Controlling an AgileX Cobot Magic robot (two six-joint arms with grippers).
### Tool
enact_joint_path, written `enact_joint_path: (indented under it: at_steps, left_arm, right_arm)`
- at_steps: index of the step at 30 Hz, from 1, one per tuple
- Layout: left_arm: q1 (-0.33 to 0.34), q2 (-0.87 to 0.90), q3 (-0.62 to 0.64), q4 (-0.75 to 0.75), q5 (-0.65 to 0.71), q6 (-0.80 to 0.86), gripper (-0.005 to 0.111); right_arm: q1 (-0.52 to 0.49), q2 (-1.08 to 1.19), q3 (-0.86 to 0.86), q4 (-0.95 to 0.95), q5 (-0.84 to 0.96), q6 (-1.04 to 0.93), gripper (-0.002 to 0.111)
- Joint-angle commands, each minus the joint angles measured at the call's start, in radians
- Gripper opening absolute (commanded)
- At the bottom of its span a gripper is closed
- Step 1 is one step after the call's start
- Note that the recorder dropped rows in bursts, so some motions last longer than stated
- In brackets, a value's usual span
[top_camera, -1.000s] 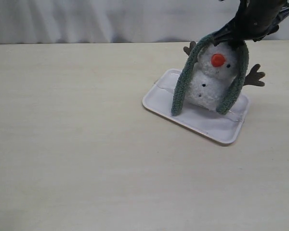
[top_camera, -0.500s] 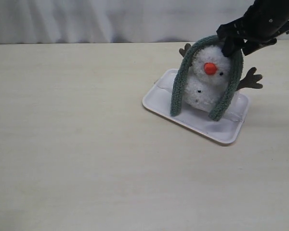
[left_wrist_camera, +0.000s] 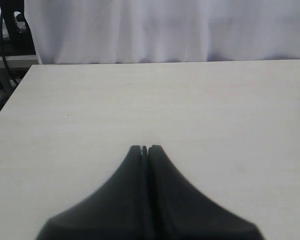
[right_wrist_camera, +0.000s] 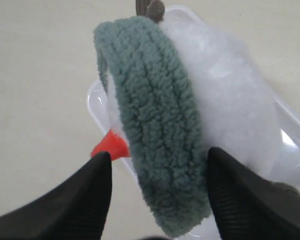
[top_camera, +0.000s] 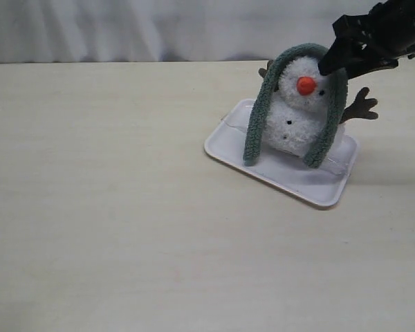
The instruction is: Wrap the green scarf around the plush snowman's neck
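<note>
The plush snowman [top_camera: 294, 121] stands upright on a white tray [top_camera: 290, 178], orange nose facing the camera. The green scarf [top_camera: 256, 124] arches over the top of its head, and both ends hang down its sides to the tray. My right gripper [top_camera: 328, 66] hovers open at the upper right of the head. In the right wrist view the scarf [right_wrist_camera: 155, 115] lies between the spread fingers of the right gripper [right_wrist_camera: 157, 155] with a gap only on the left side, the white snowman [right_wrist_camera: 235, 95] behind it. My left gripper [left_wrist_camera: 144, 148] is shut and empty over bare table.
The tray sits at the back right of a pale wooden table [top_camera: 124, 207]. A white curtain [top_camera: 159, 28] hangs behind the table's far edge. The snowman's brown twig arm [top_camera: 361, 107] sticks out below my right gripper.
The right gripper has turned but is still at the upper right of the head. The snowman rocked and has settled upright, with the scarf left draped over its head.
</note>
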Motion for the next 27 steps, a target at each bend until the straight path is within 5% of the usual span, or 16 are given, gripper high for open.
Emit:
enact_joint_path:
  at_steps: [1,14,18,23,27]
  left_arm:
    - [0.005,-0.003,0.002,-0.002,-0.012,-0.006,0.000]
    - [0.005,-0.003,0.002,-0.002,-0.014,-0.006,0.000]
    - [0.005,-0.003,0.002,-0.002,-0.014,-0.006,0.000]
    - [0.005,-0.003,0.002,-0.002,-0.014,-0.006,0.000]
    - [0.005,-0.003,0.002,-0.002,-0.014,-0.006,0.000]
  right_arm:
    - [-0.005,-0.002,-0.001,-0.035,-0.055,-0.015,0.054]
    - [0.065,-0.093,-0.001,-0.077,-0.211,-0.064,0.042]
    - [0.183,-0.088,0.002,-0.274,-0.224,-0.069,0.042]
    - [0.285,-0.084,0.002,-0.648,-0.264,0.161,0.042]
    - [0.303,-0.073,0.002,-0.711,-0.264,0.211,0.042]
